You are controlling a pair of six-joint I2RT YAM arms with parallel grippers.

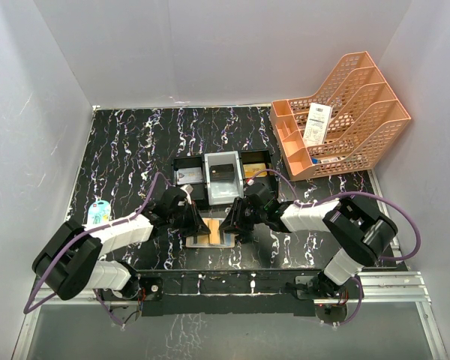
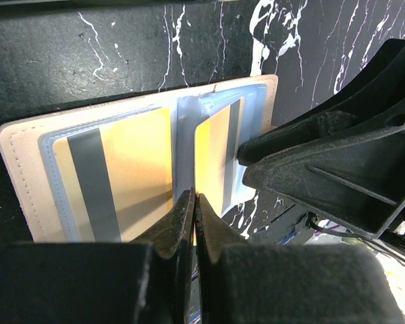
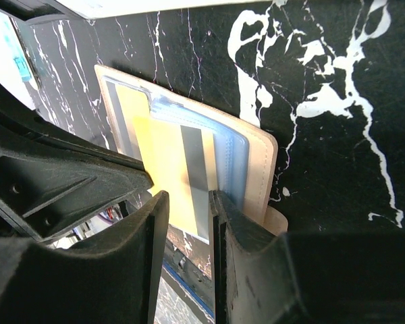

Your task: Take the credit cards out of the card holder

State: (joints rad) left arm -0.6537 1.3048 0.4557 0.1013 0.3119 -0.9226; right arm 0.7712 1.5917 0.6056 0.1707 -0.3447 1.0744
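The tan card holder lies open on the black marbled table, between both grippers. In the left wrist view one gold credit card with a grey stripe sits in the left pale blue slot. A second gold credit card stands out of the middle slot, and my left gripper is shut on its near edge. My right gripper stands open over the holder's other side. One of its fingers rests on the blue slots, with the striped gold card showing beyond the gap. In the top view the two grippers face each other.
A black-and-grey three-compartment tray sits just behind the holder, with a gold card in its right compartment. An orange file rack with a white receipt stands at the back right. A small pale blue item lies at the left.
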